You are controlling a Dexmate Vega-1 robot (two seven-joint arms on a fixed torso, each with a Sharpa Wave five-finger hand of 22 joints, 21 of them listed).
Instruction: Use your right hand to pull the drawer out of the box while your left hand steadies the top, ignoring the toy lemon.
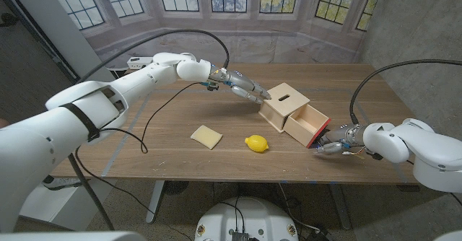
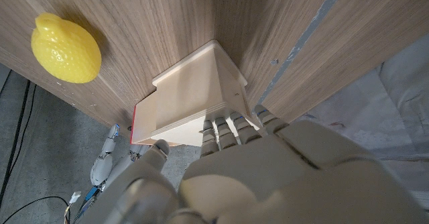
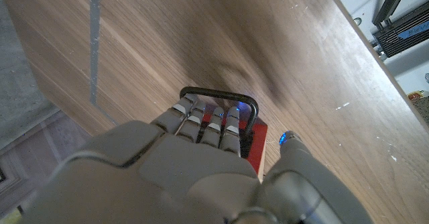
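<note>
The right hand (image 1: 333,144) is at the table's front right edge, fingers curled through the dark wire handle (image 3: 218,96) on the drawer's red front; the right wrist view shows the fingertips (image 3: 201,120) hooked inside that loop, so the hand holds the handle. The drawer (image 1: 309,123) is drawn well out of the box toward that front right edge: an open tray of pale wood, its inside bare, its front panel red (image 1: 320,133).

The left hand (image 1: 245,88) reaches in from the table's back middle, fingers stretched out together, their tips pressing on the box's left corner. In the left wrist view the fingertips (image 2: 224,127) lie on the edge of the box top, with nothing gripped between them.

The box (image 1: 285,102) stands in the right half of the table (image 1: 144,147), set at an angle to its edges. It is light, unpainted wood with a flat top that bears a small dark slot.

Near the front edge, just left of the drawer, lies the toy lemon (image 1: 255,143), bright yellow, apart from the box. Farther left along the same stretch lies a flat pale-yellow square piece (image 1: 206,136).
</note>
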